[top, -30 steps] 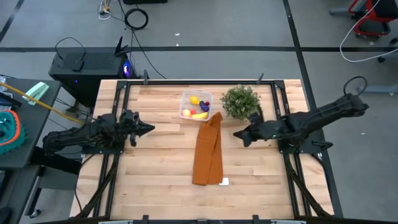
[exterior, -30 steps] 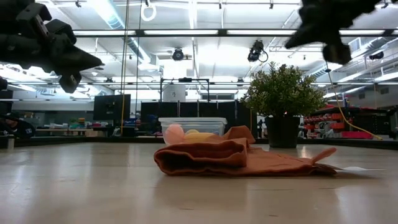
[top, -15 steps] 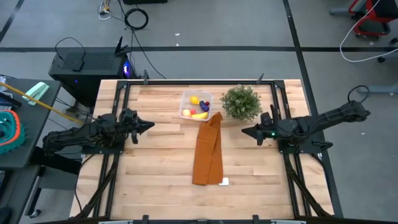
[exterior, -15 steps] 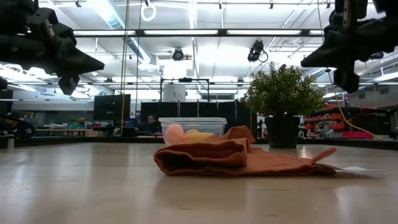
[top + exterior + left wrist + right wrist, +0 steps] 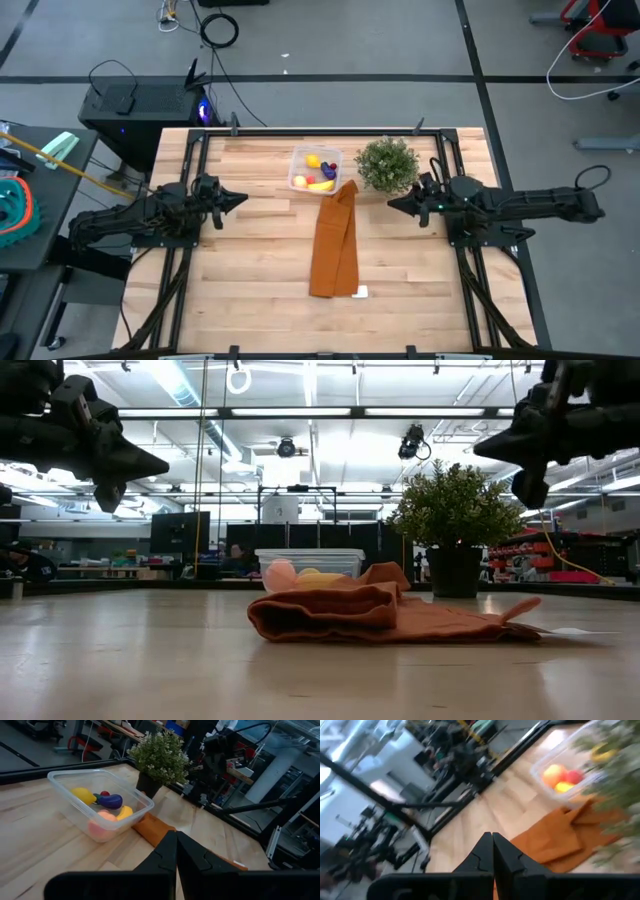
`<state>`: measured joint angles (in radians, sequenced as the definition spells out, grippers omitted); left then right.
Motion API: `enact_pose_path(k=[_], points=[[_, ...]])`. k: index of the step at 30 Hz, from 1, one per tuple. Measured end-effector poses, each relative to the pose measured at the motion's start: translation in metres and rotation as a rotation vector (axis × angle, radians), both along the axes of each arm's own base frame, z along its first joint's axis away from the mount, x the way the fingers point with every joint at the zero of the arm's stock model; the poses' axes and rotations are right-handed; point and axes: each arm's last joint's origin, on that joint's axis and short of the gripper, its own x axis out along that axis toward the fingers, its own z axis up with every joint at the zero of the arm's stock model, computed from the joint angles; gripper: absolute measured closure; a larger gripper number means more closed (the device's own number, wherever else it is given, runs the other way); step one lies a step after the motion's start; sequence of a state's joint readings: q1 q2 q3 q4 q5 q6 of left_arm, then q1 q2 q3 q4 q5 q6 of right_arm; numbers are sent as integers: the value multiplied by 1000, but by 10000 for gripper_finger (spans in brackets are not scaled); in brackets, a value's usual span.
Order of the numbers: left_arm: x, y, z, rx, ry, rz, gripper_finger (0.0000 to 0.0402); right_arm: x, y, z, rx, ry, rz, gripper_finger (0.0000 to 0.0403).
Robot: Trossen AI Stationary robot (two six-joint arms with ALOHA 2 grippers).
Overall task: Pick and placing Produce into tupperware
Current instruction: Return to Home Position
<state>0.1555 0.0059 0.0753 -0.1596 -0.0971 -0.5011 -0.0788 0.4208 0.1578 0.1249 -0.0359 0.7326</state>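
High view: clear rounded tupperware [image 5: 299,154] holds smooth toy produce [image 5: 320,184].

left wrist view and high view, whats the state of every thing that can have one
tupperware: upright, no lid on, holding fruit
eggplant: in the tupperware, lying on its side
lemon: in the tupperware
banana: in the tupperware
orange cloth: laid out long, rumpled
potted plant: upright
left claw: shut, empty, raised
right claw: shut, empty, raised

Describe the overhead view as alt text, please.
A clear box of toy fruit sits on a wooden table beside a potted plant and an orange cloth. The left end effector and right end effector hover shut either side.
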Motion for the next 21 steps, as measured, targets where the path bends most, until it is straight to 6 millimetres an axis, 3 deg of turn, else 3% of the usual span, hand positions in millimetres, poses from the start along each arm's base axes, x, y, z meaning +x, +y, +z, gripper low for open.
enact_pose_path(k=[7, 13, 21], points=[[0, 0, 0, 0, 0, 0, 388, -9, -8, 18, -83, -378, -119, 403], [0, 0, 0, -1, 1, 0, 373, -19, -7, 23, -110, -488, -156, 403], [0, 0, 0, 71, 19, -7, 392, -44, -4, 40, -189, -691, -170, 403]])
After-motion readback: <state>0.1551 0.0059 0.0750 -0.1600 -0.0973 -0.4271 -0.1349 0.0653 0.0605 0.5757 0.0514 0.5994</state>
